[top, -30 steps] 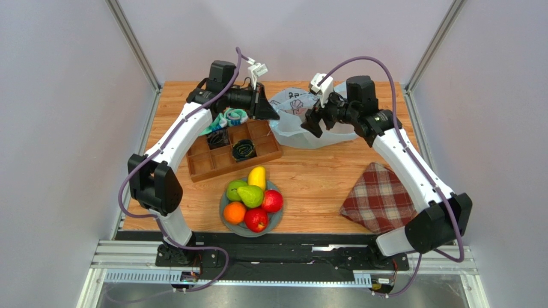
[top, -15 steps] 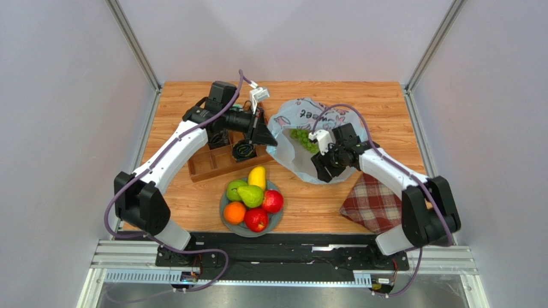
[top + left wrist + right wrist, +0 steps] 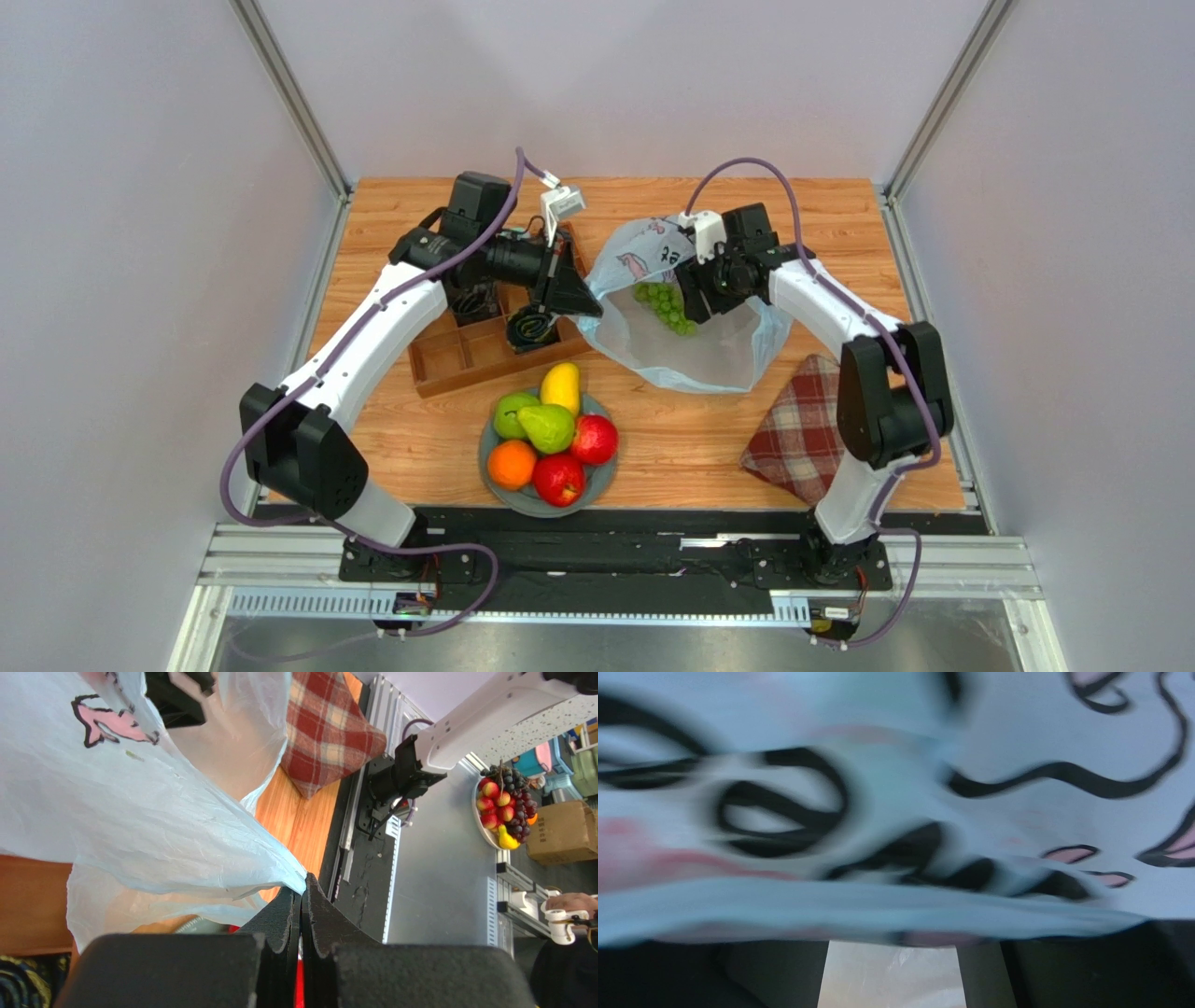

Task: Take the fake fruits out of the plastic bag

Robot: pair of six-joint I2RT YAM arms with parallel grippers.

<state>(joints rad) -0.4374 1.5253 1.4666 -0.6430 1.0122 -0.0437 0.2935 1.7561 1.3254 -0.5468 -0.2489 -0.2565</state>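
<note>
The pale-blue plastic bag lies open at the table's middle right, with the green grape bunch showing inside it. My left gripper is shut on the bag's left edge; in the left wrist view the film comes out from between the closed jaws. My right gripper is at the bag's far rim, right beside the grapes. In the right wrist view its fingers stand apart, and blurred printed bag film drapes over their tips. Other fake fruits are piled on the grey plate.
A wooden compartment tray with cables and teal-and-white socks sits left of the bag, under my left arm. A red plaid cloth lies at the near right, and also shows in the left wrist view.
The bag was pulled forward and opened, exposing the grapes. My right gripper went down to the bag's near right edge, then over to its far rim. My left gripper kept hold.
</note>
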